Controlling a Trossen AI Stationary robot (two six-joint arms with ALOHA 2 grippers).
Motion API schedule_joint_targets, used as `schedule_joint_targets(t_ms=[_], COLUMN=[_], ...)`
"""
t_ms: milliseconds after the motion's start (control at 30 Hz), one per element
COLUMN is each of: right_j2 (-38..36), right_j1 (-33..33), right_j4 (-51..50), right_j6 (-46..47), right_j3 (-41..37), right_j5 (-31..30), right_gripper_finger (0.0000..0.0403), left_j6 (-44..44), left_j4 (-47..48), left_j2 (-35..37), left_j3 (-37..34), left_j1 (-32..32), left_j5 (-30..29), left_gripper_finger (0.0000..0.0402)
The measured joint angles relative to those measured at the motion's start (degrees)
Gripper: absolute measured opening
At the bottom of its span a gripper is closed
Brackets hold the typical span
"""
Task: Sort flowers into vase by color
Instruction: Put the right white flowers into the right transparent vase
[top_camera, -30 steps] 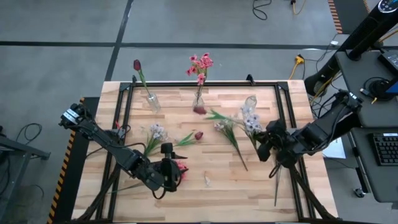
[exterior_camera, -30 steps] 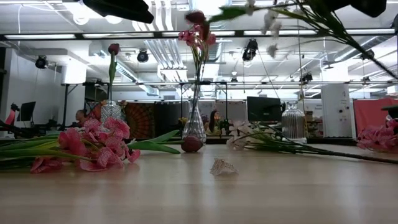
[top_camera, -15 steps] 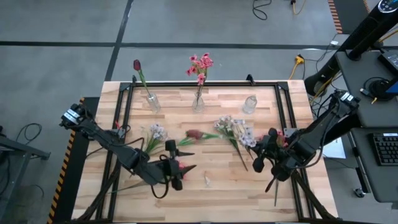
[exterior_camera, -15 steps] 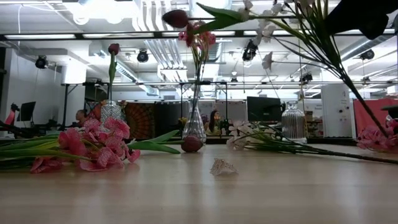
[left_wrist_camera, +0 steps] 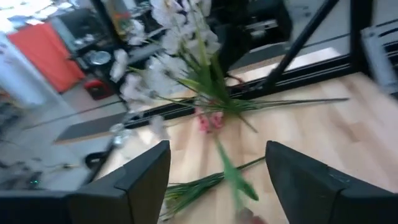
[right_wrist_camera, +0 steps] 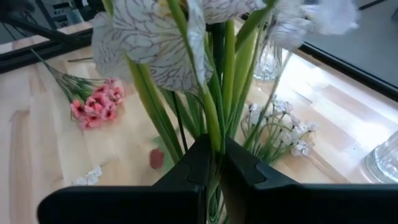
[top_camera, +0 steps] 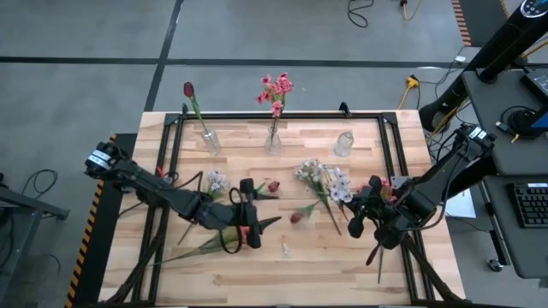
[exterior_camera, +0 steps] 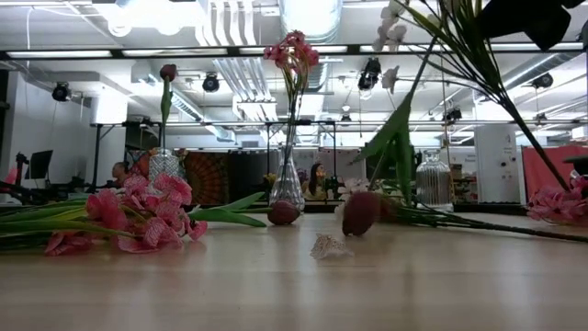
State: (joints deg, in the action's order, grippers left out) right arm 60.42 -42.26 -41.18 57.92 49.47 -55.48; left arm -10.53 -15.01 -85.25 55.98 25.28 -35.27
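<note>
While its two fingers are pinched tight on green stems, the right hand [top_camera: 366, 216] holds a white-lavender spray [top_camera: 330, 181] above the right half of the bench [top_camera: 317, 265]. The right wrist view shows the stems clamped between the dark fingers [right_wrist_camera: 193, 163], with veined white petals fanning out just ahead. The spray's blossoms sit close to the fingers, its long stems trailing down from the hand.

The empty glass vase [top_camera: 343, 143] stands at the far edge, a little left of the right hand and beyond the blossoms. That is the relation the coming move seems to turn on: the stem ends hang below the hand, nearer than the vase, so the spray would likely need turning upright before the stems can go in.

The left hand [top_camera: 254, 224] hovers over the middle of the bench with its fingers spread wide and nothing between them. A dark red tulip bud [top_camera: 296, 217] lies just right of it, between the two hands, stem pointing toward the far right. The left hand is the nearer one to that bud.

Farther out, a red tulip [top_camera: 188, 89] stands in the far-left vase [top_camera: 210, 140] and pink blooms [top_camera: 276, 86] in the middle vase [top_camera: 273, 142].
</note>
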Motion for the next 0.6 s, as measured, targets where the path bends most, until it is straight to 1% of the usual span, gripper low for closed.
schedule_joint_targets(t_ms=[100, 133, 200, 367, 500, 600], right_j2=[0.0, 0.0, 0.0, 0.0, 0.0, 0.0], right_j1=[0.0, 0.0, 0.0, 0.0, 0.0, 0.0], right_j4=[0.0, 0.1, 0.1, 0.2, 0.2, 0.2], right_j6=[-1.1, -1.5, -2.2, -3.2, -3.3, -3.5], right_j3=[0.5, 0.7, 1.0, 1.2, 1.1, 1.1], right_j5=[0.0, 0.0, -0.1, -0.6, -1.2, -1.2], right_gripper_finger=[0.0018, 0.0018, 0.0018, 0.0018, 0.0018, 0.0018], left_j6=[3.0, 3.9, 4.2, 3.7, 4.0, 4.0], left_j4=[-2.6, -5.3, -9.9, -20.5, -28.9, -30.8], left_j2=[-0.4, -1.3, -3.6, -12.1, -19.1, -23.7], left_j3=[-1.0, -1.3, -2.2, -2.1, 0.0, 2.7], left_j1=[-1.6, -2.2, -2.5, -3.7, -5.2, -6.6], left_j5=[7.7, 8.8, 9.2, 8.5, 7.7, 7.2], left_gripper_finger=[0.0253, 0.0253, 0.0254, 0.0254, 0.0254, 0.0254])
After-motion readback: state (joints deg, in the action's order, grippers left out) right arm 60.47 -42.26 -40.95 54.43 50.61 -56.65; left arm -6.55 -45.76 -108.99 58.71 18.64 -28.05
